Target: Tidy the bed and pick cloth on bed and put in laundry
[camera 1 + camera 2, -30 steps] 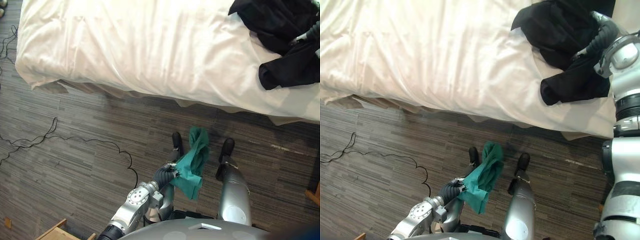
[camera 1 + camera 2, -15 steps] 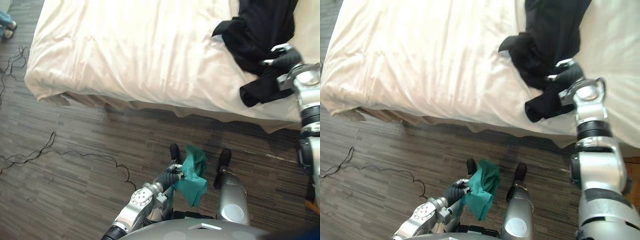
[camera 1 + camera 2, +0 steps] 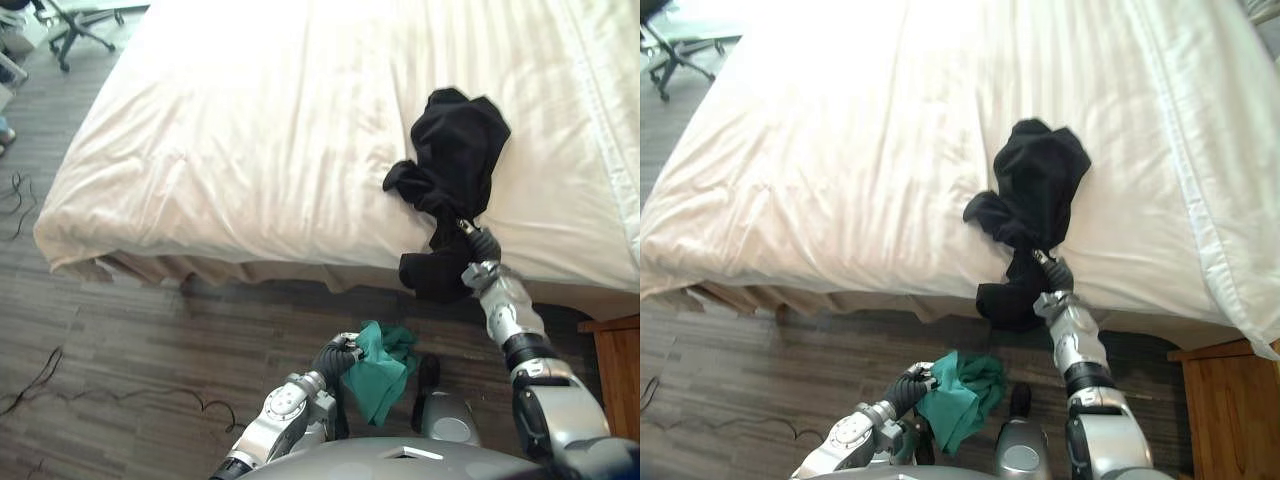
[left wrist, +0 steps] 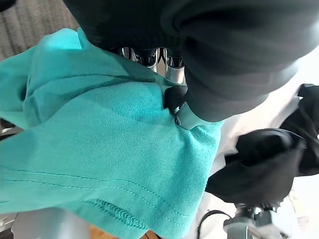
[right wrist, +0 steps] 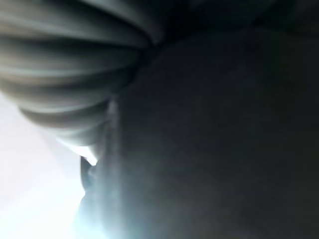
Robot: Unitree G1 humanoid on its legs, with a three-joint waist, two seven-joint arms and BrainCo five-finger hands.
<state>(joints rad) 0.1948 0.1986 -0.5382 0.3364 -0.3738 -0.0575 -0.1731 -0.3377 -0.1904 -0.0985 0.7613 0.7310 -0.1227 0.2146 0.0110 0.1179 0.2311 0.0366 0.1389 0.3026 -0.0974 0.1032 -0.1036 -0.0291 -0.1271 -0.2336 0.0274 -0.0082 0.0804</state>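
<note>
Left eye view: white bed [image 3: 250, 150] with a black cloth [image 3: 455, 160] bunched near its near edge, lower end drooping over that edge. Right hand [image 3: 482, 247] right against the drooping end, fingers buried in dark fabric and closing on it. Lower down, left hand [image 3: 338, 357] clamped on a teal cloth [image 3: 382, 368] dangling above the floor [image 3: 130, 340].

Right eye view: same layout, plus a clear look at a wooden cabinet [image 3: 1230, 400] beside the bed's corner, near the right arm.

Left wrist view: the detail too small to read from the head. Thumb [image 4: 174, 97] and fingers pinching one fold of teal fabric, most of it hanging free. Black cloth and right hand beyond.

Right wrist view: dark fabric pressed close against the ribbed cover, no fingers readable, so no help on the grasp.

Risks, as judgement: a shallow catch on the black cloth, likely to slip off in a lift, or to drag the sheet along and rumple the bed. Teal cloth held by a small fold, liable to slide out on the way to the laundry.
</note>
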